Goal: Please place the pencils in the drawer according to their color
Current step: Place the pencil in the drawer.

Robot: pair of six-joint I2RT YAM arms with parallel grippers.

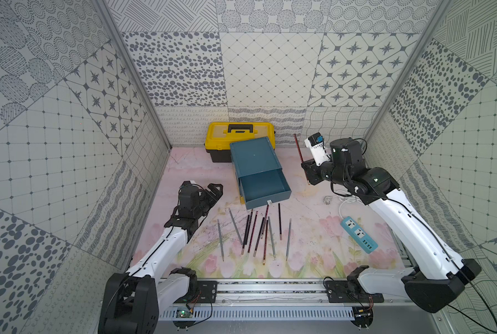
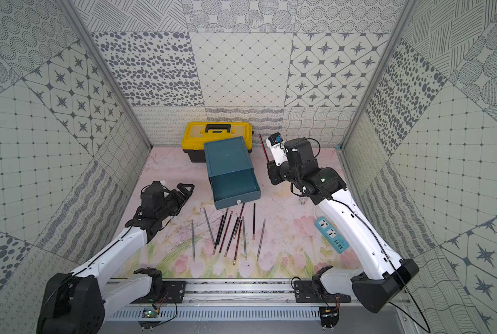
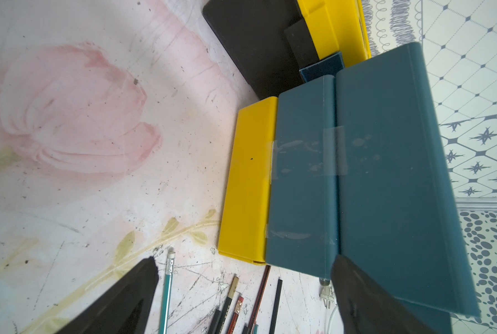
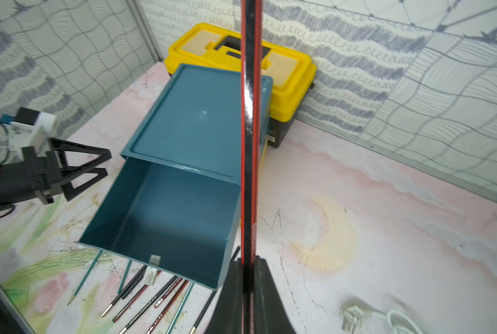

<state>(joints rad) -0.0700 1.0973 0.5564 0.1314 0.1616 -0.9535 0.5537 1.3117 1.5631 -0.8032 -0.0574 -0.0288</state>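
The left gripper (image 1: 214,189) hangs low on the left side, just left of the drawer cabinet (image 1: 253,157). Its fingers are spread wide and hold nothing.

In the middle, the top drawer (image 1: 263,188) is pulled out toward the near side and I can see nothing in it. The loose pencils (image 1: 253,231) lie on the table just near of it. They fan out a bit, but most run from near to far.

On the right, the right gripper (image 4: 248,261) pinches one red striped pencil (image 1: 298,147) between fingers pressed tight on it. This pencil is up in the air, just right of the cabinet, not over the drawer yet. Its long line stands steeply tilted, and the free end points up and leans a little left. I cannot tell which end is the sharp one.

I think the job now is to drop this pencil into the drawer. To do it well, the arm should slide left and nearer until the pencil is above the open part. It should get the pencil lined up with the drawer's long way, lay it flat and low, and only then let go. Let go high or tilted, and it may bounce out.
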